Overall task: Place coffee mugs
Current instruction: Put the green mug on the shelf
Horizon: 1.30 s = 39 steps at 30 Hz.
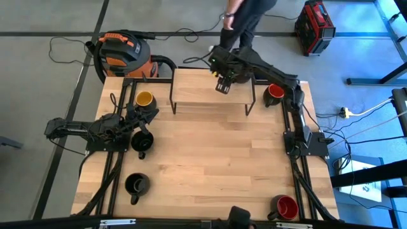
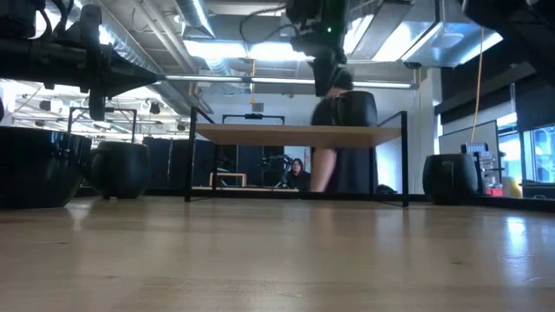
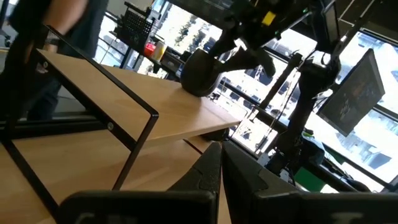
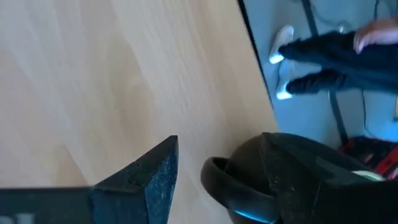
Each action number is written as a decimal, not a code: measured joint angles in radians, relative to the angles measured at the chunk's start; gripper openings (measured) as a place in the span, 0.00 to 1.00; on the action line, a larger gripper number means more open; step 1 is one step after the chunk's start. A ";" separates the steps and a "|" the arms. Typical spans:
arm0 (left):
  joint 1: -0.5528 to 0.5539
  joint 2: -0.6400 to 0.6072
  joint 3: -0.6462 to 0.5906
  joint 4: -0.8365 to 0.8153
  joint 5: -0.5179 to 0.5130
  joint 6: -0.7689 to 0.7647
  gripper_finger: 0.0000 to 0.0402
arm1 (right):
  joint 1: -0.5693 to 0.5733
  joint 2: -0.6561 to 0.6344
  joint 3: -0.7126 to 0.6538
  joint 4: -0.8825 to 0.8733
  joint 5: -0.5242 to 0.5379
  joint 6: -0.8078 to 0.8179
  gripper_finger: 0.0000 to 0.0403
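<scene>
A black mug (image 3: 200, 71) stands by its base on the far right part of the raised wooden shelf (image 1: 203, 89). My right gripper (image 1: 222, 84) hangs open over that shelf, pointing steeply down. The mug's handle (image 4: 214, 177) shows in the gap between its fingers. Several more mugs stand on the table: a yellow-inside one (image 1: 145, 99), two black ones (image 1: 142, 140) (image 1: 137, 184), and two red-inside ones (image 1: 275, 92) (image 1: 286, 207). My left gripper (image 1: 141, 116) rests shut at the table's left, between the yellow mug and the nearer black one. My right gripper has one finger (image 4: 292, 180) in front of the mug's body in the right wrist view. I cannot tell whether it touches the mug. The mug stands upright on the shelf.
The shelf stands on thin black legs (image 1: 173, 102) at the table's far middle. A person (image 1: 245, 19) stands just beyond the far edge. An orange shop vacuum (image 1: 124, 54) sits behind the far left corner. The table's middle (image 1: 210, 159) is bare wood.
</scene>
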 joint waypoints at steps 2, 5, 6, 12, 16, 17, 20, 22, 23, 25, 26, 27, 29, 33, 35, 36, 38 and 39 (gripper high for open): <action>0.000 0.000 0.000 0.000 0.000 -0.001 0.02 | 0.001 0.014 0.000 -0.010 -0.001 0.008 0.53; 0.000 0.000 0.000 0.000 0.000 -0.001 0.02 | 0.001 0.026 0.000 -0.015 -0.002 0.015 0.53; 0.000 0.000 0.000 0.000 0.000 -0.001 0.02 | 0.001 0.027 0.000 -0.024 -0.002 0.017 0.53; 0.000 0.000 0.000 0.000 0.000 0.000 0.02 | 0.001 0.032 0.000 -0.073 -0.002 0.017 0.53; 0.000 0.000 0.000 0.000 0.000 0.002 0.02 | 0.001 0.032 0.000 -0.095 -0.002 0.017 0.53; 0.000 0.000 0.000 0.000 0.000 0.001 0.02 | 0.001 0.032 0.000 -0.100 -0.002 0.017 0.53; 0.000 0.000 0.000 0.000 0.000 0.002 0.02 | 0.001 0.032 0.000 -0.112 -0.003 0.017 0.53; 0.000 0.000 0.000 0.000 0.000 0.002 0.02 | 0.001 0.032 0.000 -0.112 -0.009 0.017 0.53; 0.000 0.000 0.000 0.000 0.000 0.002 0.02 | 0.001 0.032 0.000 -0.112 -0.010 0.017 0.53; 0.000 0.000 0.000 0.000 0.000 0.001 0.02 | 0.002 0.032 0.000 -0.112 -0.010 0.017 0.53; 0.000 0.000 0.000 0.000 0.000 0.001 0.02 | 0.002 0.032 0.000 -0.112 -0.010 0.017 0.53; 0.000 0.000 0.000 0.000 0.000 0.001 0.02 | 0.002 0.032 0.000 -0.112 -0.010 0.019 0.53; 0.000 0.000 0.000 0.000 0.000 0.001 0.02 | 0.002 0.032 0.000 -0.112 -0.010 0.033 0.53; 0.000 0.000 0.000 0.000 0.000 0.000 0.02 | 0.002 0.032 0.000 -0.111 -0.011 0.058 0.53; 0.000 0.000 0.000 0.000 0.000 0.000 0.02 | 0.002 0.032 0.000 -0.111 -0.018 0.072 0.53; 0.000 0.000 0.000 0.000 0.000 -0.001 0.02 | 0.002 0.032 0.000 -0.111 -0.023 0.083 0.53; 0.000 0.000 0.000 0.000 0.000 -0.006 0.02 | 0.002 0.032 0.000 -0.111 -0.029 0.094 0.53; 0.000 0.000 0.000 0.000 0.000 -0.006 0.02 | 0.002 0.032 0.000 -0.111 -0.030 0.098 0.53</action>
